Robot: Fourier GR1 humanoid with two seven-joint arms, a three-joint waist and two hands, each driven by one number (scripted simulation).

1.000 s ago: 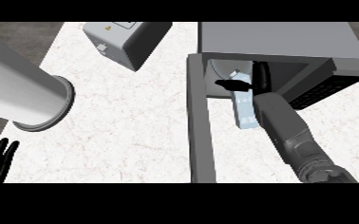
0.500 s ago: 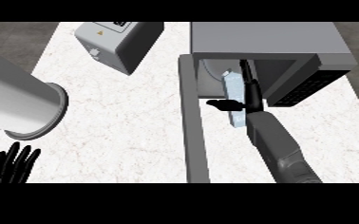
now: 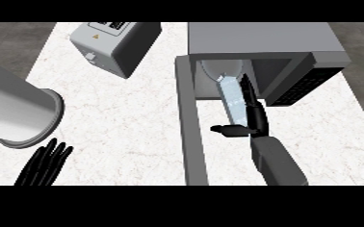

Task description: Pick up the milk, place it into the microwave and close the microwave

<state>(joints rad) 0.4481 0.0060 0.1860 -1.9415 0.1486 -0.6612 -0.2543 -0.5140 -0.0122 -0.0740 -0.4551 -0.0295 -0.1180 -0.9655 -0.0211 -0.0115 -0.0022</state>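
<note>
The milk [image 3: 232, 96], a pale blue and white carton, lies tilted in the mouth of the grey microwave [image 3: 263, 43], its far end over the round turntable [image 3: 213, 69]. The microwave's door [image 3: 186, 125] stands open, seen edge-on as a long grey bar to the left of the opening. My right hand [image 3: 253, 120] reaches into the opening along the carton's right side. Its fingers are straight and its thumb sticks out left, just below the carton's near end, not wrapped round it. My left hand [image 3: 44, 164] rests open at the lower left, fingers up.
A grey toaster-like box [image 3: 113, 45] stands at the back, left of the microwave. A large metal cylinder [image 3: 25, 115] lies at the left edge above my left hand. The white marbled counter [image 3: 121, 120] spreads between them.
The milk has stayed about where it was in the microwave's opening. My right hand has slid back along it, its thumb now off the carton. My left hand shows more at the lower left.
</note>
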